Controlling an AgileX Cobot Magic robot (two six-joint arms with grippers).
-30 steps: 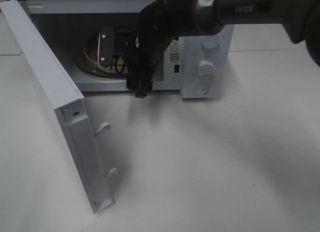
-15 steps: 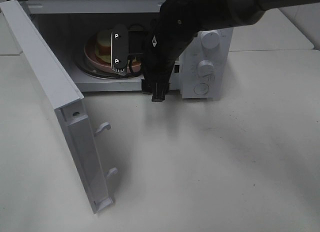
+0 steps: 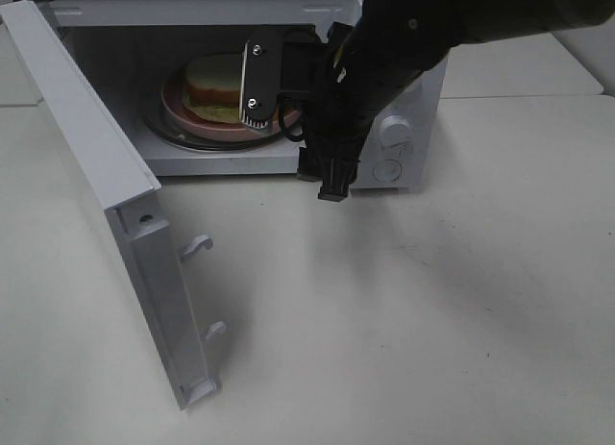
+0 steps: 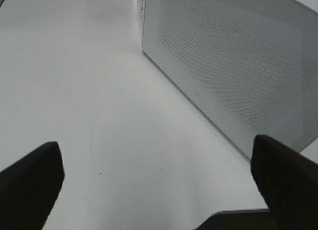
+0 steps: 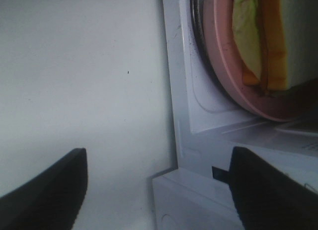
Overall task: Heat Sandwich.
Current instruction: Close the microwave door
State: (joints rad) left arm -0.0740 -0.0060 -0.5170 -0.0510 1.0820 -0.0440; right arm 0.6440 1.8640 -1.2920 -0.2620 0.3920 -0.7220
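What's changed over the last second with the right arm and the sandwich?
The right gripper has drawn back to the right, out from over the sandwich, toward the front of the microwave; its jaws are open and empty. The sandwich stays on the pink plate inside, and the door stays open.

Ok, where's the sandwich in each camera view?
Exterior high: the sandwich lies on the pink plate inside the open microwave, upper left of the picture.
Left wrist: not in it; only the microwave's door and the table show.
Right wrist: the sandwich is on the plate, filling edges showing.
Shared landmark: the pink plate under it.
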